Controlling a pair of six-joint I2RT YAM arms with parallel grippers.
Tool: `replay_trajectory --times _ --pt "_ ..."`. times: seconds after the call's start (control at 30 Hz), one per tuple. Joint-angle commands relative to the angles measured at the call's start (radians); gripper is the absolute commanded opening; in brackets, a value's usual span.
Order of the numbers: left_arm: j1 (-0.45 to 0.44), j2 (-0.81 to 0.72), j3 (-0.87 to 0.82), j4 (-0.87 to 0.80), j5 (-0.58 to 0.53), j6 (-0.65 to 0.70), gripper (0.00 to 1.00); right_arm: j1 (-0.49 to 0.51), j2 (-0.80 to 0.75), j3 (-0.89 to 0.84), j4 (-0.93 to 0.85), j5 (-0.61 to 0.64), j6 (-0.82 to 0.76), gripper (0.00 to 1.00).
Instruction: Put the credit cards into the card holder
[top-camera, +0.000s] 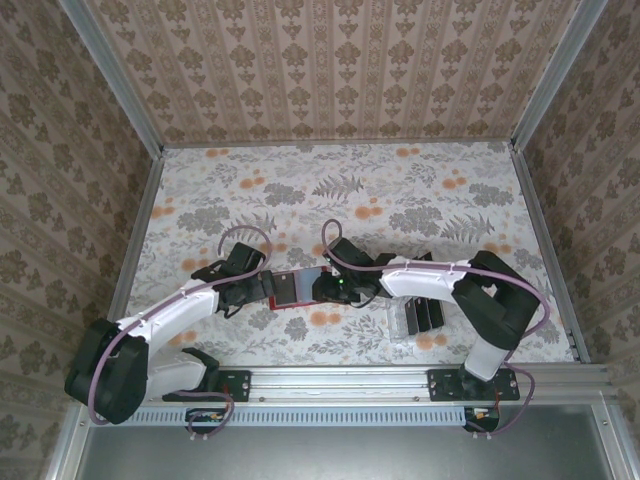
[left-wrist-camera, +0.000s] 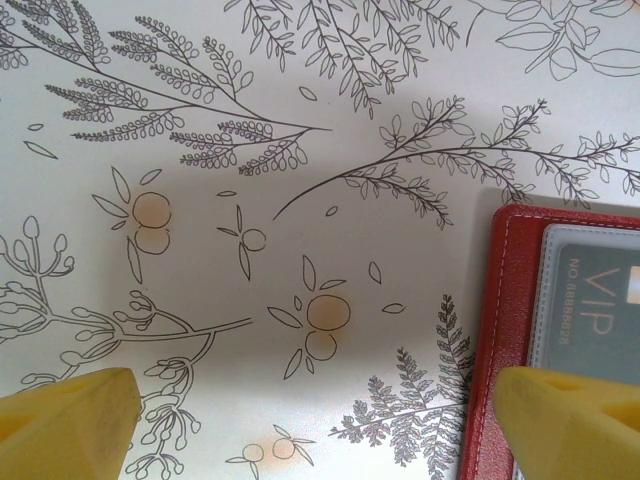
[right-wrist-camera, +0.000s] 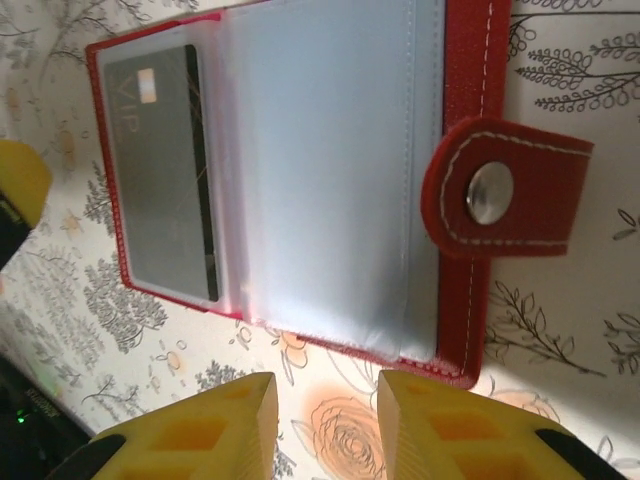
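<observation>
Found card holder (top-camera: 295, 288) lying open mid-tabletop, toward the near edge. Counted one of the credit cards (right-wrist-camera: 165, 180) already sleeved. Judged the rest still standing in the clear tray (top-camera: 398, 322) toward the near right corner.

Long axis parallel to the near edge. Carded leaf toward left gripper (left-wrist-camera: 320, 410), spread wide and empty, with snap tab (right-wrist-camera: 505, 190) at the opposite end. Right gripper (right-wrist-camera: 325, 410) narrow, holding nothing.

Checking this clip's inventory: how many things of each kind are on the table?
Holder: 1
Tray: 1
Card in the holder: 1
Cards in the tray: 3, as far as the top view tells
Total: 6
</observation>
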Motion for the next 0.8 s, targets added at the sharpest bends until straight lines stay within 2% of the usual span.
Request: replay_trajectory --times 0.0,0.77 --pt "-0.006 -0.002 -0.01 0.006 0.008 -0.011 1.0 0.002 -0.033 -0.027 -0.006 0.02 0.028 0.34" --pt "-0.006 0.003 -0.01 0.009 0.007 -0.007 1.0 0.002 0.077 0.012 0.041 -0.011 0.036 0.34"
